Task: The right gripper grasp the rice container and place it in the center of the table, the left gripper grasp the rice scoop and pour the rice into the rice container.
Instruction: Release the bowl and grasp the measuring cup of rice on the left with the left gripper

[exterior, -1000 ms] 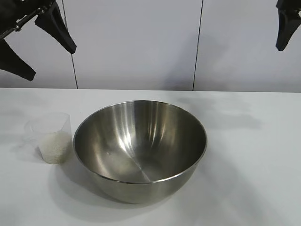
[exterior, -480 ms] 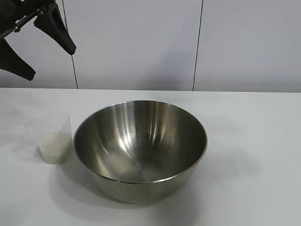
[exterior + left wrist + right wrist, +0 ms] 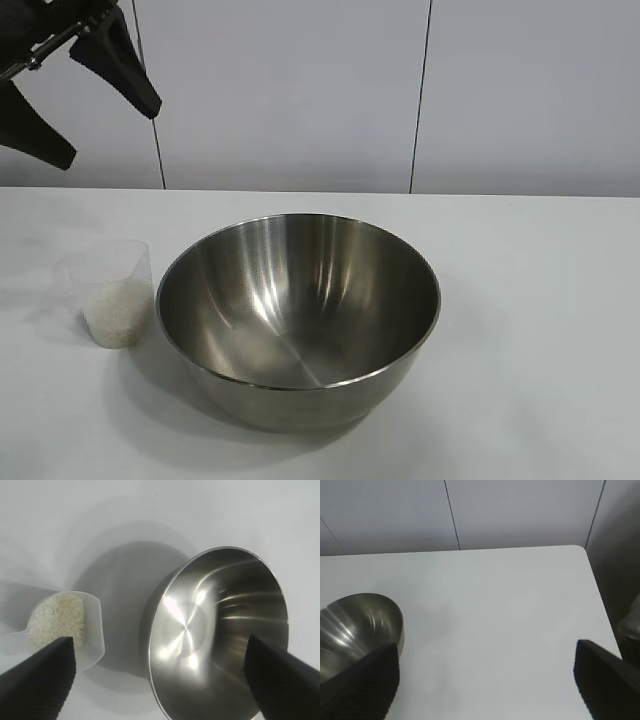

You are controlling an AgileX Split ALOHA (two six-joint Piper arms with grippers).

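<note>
1. Standing upright near the middle of the table: one rice container, mouth facing up, round with no long axis, inside bare and shiny.
2. Just left of it, apart by a narrow gap: one rice scoop, also upright, mouth up, wider at the rim than at the base.
3. Filling the lower part of the scoop: one pale heap of rice; seen from the left wrist as a grainy patch inside the clear wall.
4. Hanging high at the far left, above and beyond the scoop: the left gripper, fingers spread wide, holding nothing, tips slanting down toward the right.
5. In the left wrist view, the two spread fingertips framing both scoop and bowl well below.
6. Out of sight in the exterior view: the right gripper, shown only by its own wrist camera, fingers wide apart and empty, off to the right of the bowl.
7. Counted: one bowl, one scoop, two grippers.
8. Open white tabletop to the right of the bowl up to the right table edge; a far strip free up to the panelled wall.
</note>
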